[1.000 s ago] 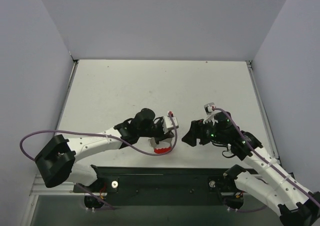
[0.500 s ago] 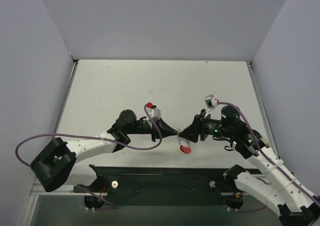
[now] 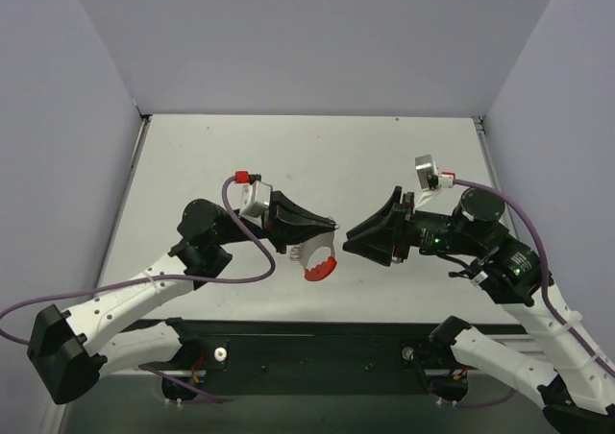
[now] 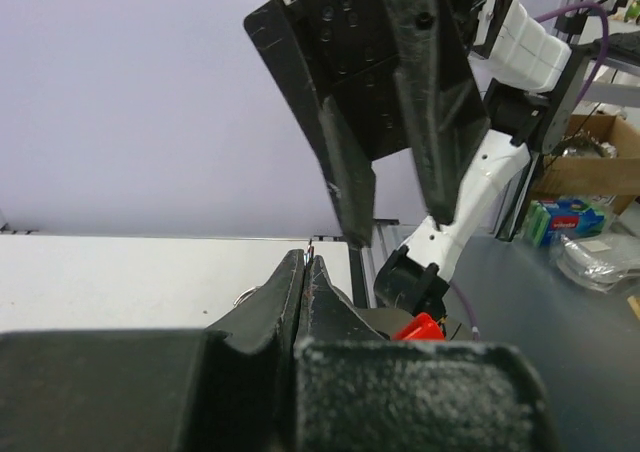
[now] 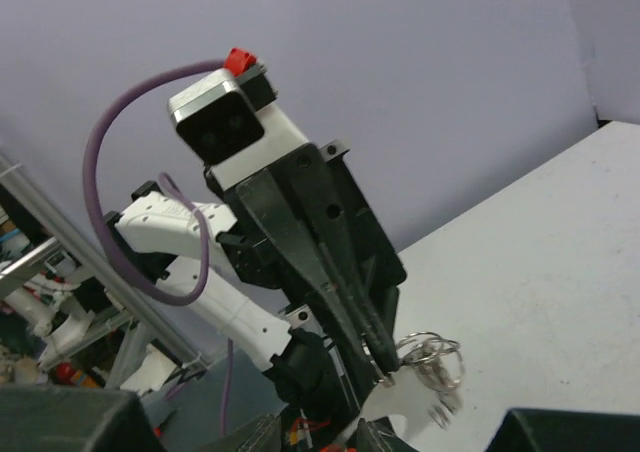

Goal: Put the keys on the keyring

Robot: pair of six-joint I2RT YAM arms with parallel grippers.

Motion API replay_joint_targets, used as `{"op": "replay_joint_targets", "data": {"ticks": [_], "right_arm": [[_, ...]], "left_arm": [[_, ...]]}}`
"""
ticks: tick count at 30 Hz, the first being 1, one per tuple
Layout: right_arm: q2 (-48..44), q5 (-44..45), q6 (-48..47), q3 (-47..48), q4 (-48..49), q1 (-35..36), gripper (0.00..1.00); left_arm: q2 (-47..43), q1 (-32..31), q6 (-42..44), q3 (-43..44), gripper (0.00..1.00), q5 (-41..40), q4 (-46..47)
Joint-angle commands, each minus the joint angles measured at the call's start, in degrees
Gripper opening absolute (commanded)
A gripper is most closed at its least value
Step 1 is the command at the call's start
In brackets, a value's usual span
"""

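My left gripper (image 3: pixel 332 227) is shut on the keyring and holds it above the table. Silver rings (image 5: pixel 430 357) hang from its tips (image 5: pixel 385 377), and the curved red band (image 3: pixel 320 269) dangles below. In the left wrist view the fingers (image 4: pixel 308 259) are pressed together, with a bit of the red band (image 4: pixel 418 327) to their right. My right gripper (image 3: pixel 348 237) points at the left one, tip to tip and a short gap away. Its fingers stand apart with nothing between them (image 4: pixel 398 227). The keys do not show in any view.
The white table (image 3: pixel 307 156) lies below both arms, walled by pale panels at the left, back and right. A black base rail (image 3: pixel 307 343) runs along the near edge. Purple cables (image 3: pixel 240 266) loop off both arms.
Both arms have risen and drawn back, their grippers now facing each other. The left one carried the keyring up. The right gripper's fingers have narrowed.
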Motion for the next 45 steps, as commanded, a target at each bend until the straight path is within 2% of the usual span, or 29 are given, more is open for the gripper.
{"op": "replay_joint_targets", "data": {"ticks": [1, 9, 24, 27, 32, 36, 39, 40, 45], "right_arm": [[1.4, 1.9, -1.3, 5.5, -0.1, 5.7, 0.36], [0.7, 9.8, -3.3, 6.9, -3.5, 6.1, 0.42], [1.4, 11.1, -3.0, 5.7, -1.3, 7.3, 0.41], [1.3, 10.5, -2.6, 5.3, -0.3, 7.8, 0.37], [2.0, 9.4, -2.4, 5.3, 0.0, 8.5, 0.22], [2.5, 8.6, -2.5, 5.4, 0.0, 9.3, 0.17], [2.9, 8.6, -2.6, 5.7, -0.3, 10.1, 0.08], [3.0, 8.5, -2.7, 5.8, -0.3, 10.3, 0.0], [2.9, 9.8, -3.8, 6.2, -1.8, 11.7, 0.0]], "left_arm": [[-1.1, 0.1, -3.6, 4.8, 0.0, -1.0, -4.1], [-2.5, -0.6, -5.2, 7.4, 0.0, -0.3, -6.5], [-2.5, -4.5, -3.6, 9.3, 0.0, -0.3, -10.5], [-2.3, -5.6, -3.0, 9.7, 0.0, -0.5, -11.2], [-2.7, -6.2, -1.5, 10.2, 0.0, -1.2, -13.1], [-2.6, -6.9, -1.3, 10.5, 0.0, -1.4, -13.4], [-2.4, -7.7, -1.1, 11.1, 0.0, -2.3, -13.7], [-2.4, -8.3, -0.9, 11.3, 0.0, -2.4, -13.8], [-2.4, -9.1, 0.6, 12.4, 0.0, -4.2, -15.7]]}}
